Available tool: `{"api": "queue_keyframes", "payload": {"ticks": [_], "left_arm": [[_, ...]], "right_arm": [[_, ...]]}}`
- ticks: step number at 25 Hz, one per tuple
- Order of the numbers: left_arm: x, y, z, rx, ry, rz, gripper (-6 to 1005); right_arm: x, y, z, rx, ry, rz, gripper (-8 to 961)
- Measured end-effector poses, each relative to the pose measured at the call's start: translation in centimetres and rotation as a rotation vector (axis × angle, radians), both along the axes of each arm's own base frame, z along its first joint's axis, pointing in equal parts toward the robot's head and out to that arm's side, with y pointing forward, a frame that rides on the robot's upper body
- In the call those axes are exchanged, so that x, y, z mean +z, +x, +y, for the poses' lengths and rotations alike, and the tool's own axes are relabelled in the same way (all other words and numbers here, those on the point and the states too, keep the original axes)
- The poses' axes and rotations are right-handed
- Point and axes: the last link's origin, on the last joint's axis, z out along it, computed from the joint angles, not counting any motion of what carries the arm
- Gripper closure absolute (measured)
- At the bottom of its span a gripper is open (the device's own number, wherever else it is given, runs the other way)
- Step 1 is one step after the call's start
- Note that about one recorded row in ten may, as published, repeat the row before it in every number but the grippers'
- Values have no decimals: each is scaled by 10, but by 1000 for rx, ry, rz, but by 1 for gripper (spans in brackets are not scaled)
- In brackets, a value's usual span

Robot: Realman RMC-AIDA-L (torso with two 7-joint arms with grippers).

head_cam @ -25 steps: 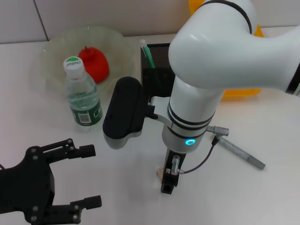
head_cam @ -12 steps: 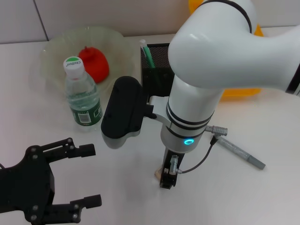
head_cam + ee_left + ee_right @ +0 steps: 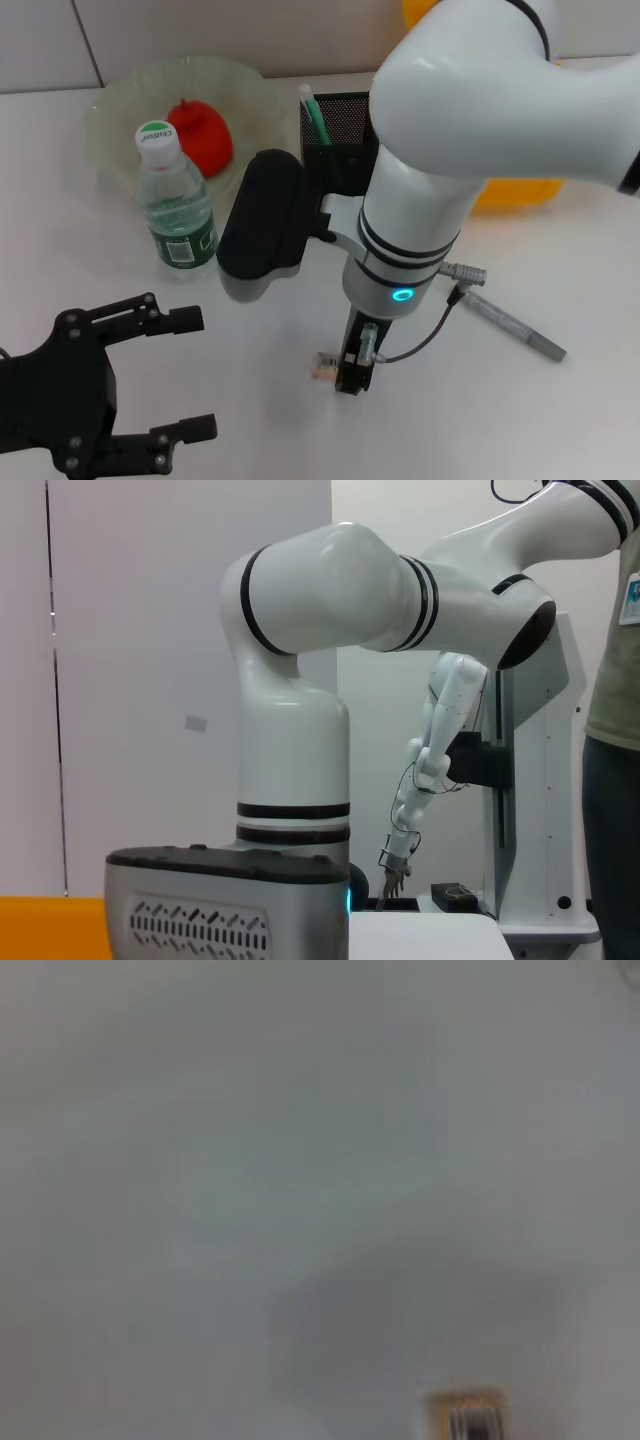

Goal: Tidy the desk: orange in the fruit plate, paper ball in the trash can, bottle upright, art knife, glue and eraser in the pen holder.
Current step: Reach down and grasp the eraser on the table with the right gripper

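Eraser (image 3: 322, 364) on the desk (image 3: 560, 420), touching the right gripper (image 3: 352, 378) | right jaws: cannot tell | left gripper (image 3: 185, 375) near-left, jaws wide, holding nothing

One water bottle (image 3: 178, 203) stands upright on the table. One red fruit (image 3: 202, 133) lies in one translucent fruit plate (image 3: 110, 110). One black mesh pen holder (image 3: 338, 130) holds one green-and-white stick (image 3: 313, 113). One grey art knife (image 3: 512, 324) lies flat. One small eraser (image 3: 322, 364) lies on the table. One orange container (image 3: 515, 192) sits at the table's far edge.
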Motion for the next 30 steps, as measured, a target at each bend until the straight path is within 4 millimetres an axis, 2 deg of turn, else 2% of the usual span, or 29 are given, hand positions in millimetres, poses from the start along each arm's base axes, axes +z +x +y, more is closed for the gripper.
{"api": "queue_keyframes", "payload": {"ticks": [6,10,30], "left_arm": [[0,2,1,-7,-2,0,198],[0,2,1,-8,-2,1,198],[1,2,3,-10,0,6,198]], "right_arm": [[15,2,14,-16,86,50,590],[18,3,16,-27,100,63,589],[10,-12,5,23,31,42,586]]}}
